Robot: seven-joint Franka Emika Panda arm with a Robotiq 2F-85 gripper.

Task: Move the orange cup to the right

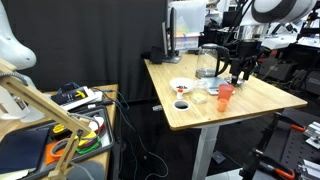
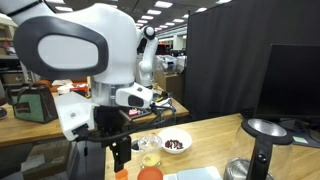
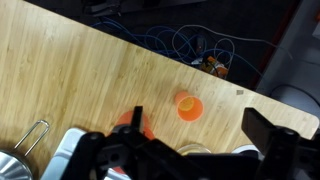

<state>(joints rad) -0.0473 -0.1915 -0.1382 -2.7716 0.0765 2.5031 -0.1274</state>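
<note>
The orange cup [image 3: 187, 105] stands upright on the wooden table [image 3: 80, 80], seen from above in the wrist view. In an exterior view it stands near the table's front edge [image 1: 222, 102]. My gripper [image 3: 170, 150] is open and empty. It hangs above the table, and the orange cup lies beyond its fingertips, between the lines of the two fingers. In an exterior view the gripper [image 1: 240, 72] is above and behind the cups.
A redder cup [image 3: 133, 125] stands by one finger, close to the orange cup. A clear glass jug [image 1: 208, 62], a white bowl [image 1: 181, 86], a small bowl [image 1: 181, 104] and a clear glass [image 1: 200, 97] are on the table. Cables lie on the floor beyond the table edge [image 3: 200, 45].
</note>
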